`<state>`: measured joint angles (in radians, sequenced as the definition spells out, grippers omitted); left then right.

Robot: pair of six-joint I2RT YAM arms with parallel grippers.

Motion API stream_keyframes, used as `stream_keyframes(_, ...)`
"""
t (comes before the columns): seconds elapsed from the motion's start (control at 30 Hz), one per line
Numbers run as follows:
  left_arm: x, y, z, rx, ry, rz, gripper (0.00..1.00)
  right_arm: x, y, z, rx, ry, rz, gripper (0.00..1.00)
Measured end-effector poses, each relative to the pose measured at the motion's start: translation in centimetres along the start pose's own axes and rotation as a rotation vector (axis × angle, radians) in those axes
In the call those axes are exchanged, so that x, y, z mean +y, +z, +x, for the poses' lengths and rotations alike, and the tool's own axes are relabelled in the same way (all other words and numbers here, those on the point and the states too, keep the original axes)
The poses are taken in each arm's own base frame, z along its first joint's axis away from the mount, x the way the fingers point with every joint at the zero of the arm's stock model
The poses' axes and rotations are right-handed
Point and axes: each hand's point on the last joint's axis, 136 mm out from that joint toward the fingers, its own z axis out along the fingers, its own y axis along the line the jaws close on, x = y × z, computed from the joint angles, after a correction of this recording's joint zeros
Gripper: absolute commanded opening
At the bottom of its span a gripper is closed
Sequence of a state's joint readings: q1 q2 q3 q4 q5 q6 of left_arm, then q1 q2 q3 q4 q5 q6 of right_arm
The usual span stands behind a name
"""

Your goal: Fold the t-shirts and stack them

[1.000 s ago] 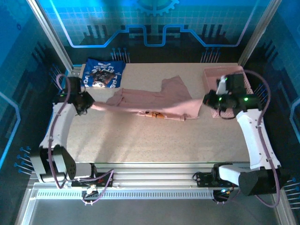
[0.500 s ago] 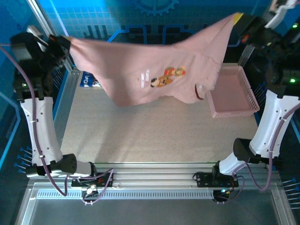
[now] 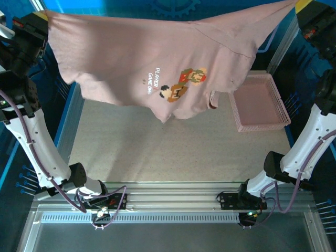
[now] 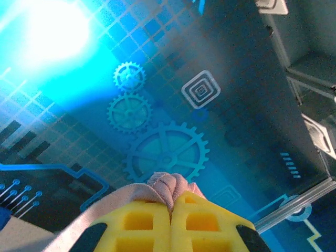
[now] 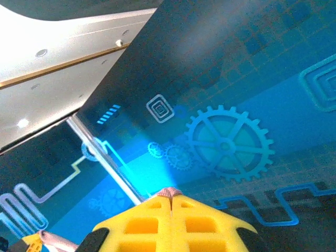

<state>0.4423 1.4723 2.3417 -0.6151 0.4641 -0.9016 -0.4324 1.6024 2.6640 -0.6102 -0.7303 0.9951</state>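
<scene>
A speckled beige table [image 3: 173,152] lies inside a booth whose blue backdrop [image 4: 165,152] is printed with gears and circuit lines. In the top view the pink t-shirt [image 3: 121,58] hangs in the air over the far half of the table. It is stretched like a banner from 10 o'clock to 1 o'clock, and its lower edge sags to a point near the centre of the view. A print [image 3: 181,84] of a small pixel figure beside the words "PLAYER GAME OVER" faces the camera, turned sideways.

The left gripper [image 4: 170,203] is closed. Its yellow fingers [image 4: 139,223] are pressed together, with a bunched knot of pink cloth pinched between the tips. The right gripper [image 5: 172,199] is closed as well, and a small fold of pink cloth pokes out between its tips.

From above, the left arm [image 3: 37,131] rises steeply at 9 o'clock to the shirt's left corner. The right arm [image 3: 310,136] rises at 3 o'clock to the shirt's right corner. A pink plastic basket [image 3: 262,126] sits on the table at 2 o'clock, its far left corner hidden behind the hanging shirt.
</scene>
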Motion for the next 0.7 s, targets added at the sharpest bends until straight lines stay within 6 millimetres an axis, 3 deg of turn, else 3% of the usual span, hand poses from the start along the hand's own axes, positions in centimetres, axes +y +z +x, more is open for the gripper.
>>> stream_keyframes(0.2,2.5,1.6,2.0,0.114,0.031,-0.009,0.0,-0.2,-1.9,-1.8,-0.054,-0.028,0.038,0.0)
stream_keyframes(0.33,3.9,2.2,3.0,0.161,0.016,-0.019,0.0,0.6,-1.9,-1.6,-0.04,-0.034,0.009,0.0)
stream_keyframes(0.47,3.8,2.4,3.1,0.169,0.021,-0.003,0.0,0.3,-1.9,-1.3,-0.026,-0.03,0.012,0.0)
stream_keyframes(0.6,4.1,3.5,3.0,0.174,0.03,0.019,0.0,0.0,-0.8,0.0,0.015,-0.035,0.001,0.0)
stream_keyframes(0.7,5.2,5.7,3.9,0.209,0.015,0.025,0.0,-1.2,1.3,1.7,0.075,-0.021,-0.013,0.0)
